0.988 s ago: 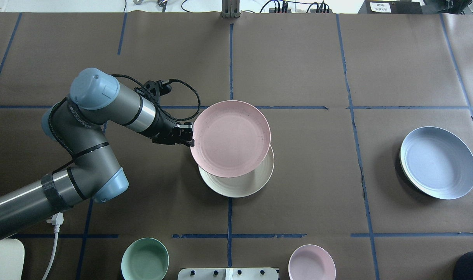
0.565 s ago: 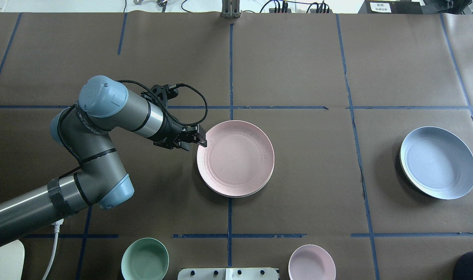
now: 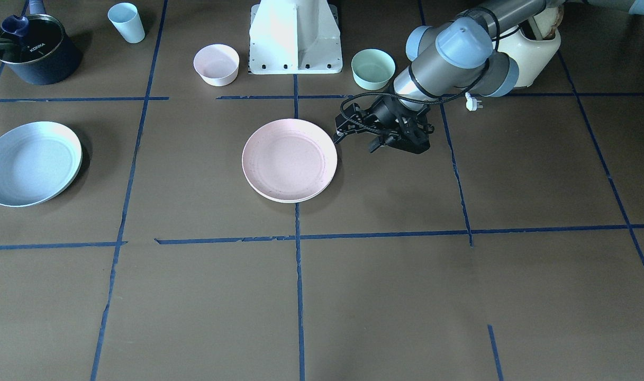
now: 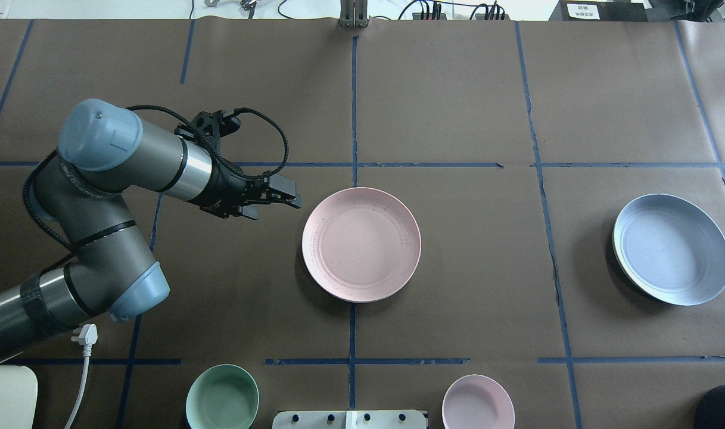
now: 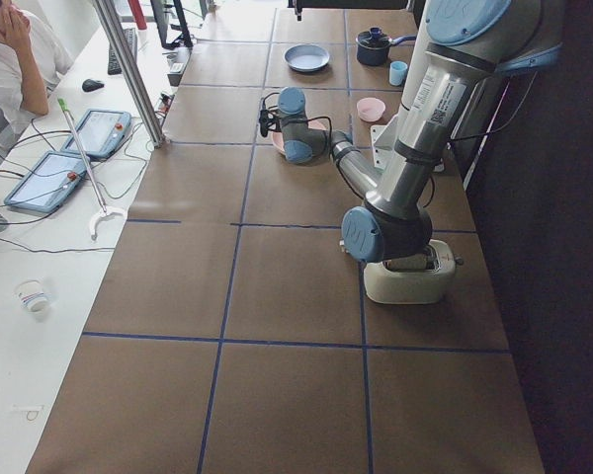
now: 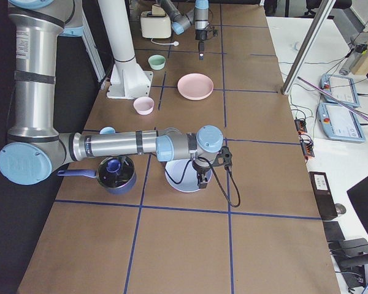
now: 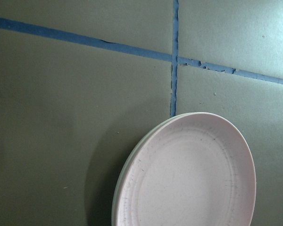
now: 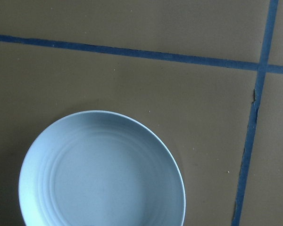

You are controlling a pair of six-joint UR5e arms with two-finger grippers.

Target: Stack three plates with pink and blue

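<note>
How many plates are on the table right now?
3: the pink plate at centre, a cream plate under it with only its rim showing, and the blue plate on the robot's right. Another may hide under it.

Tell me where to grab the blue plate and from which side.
Pinch the blue plate by its rim on the side facing the pink plate: that edge looks slightly raised, with shadow beneath, leaving room for a finger. It looks too wide to span.
</note>
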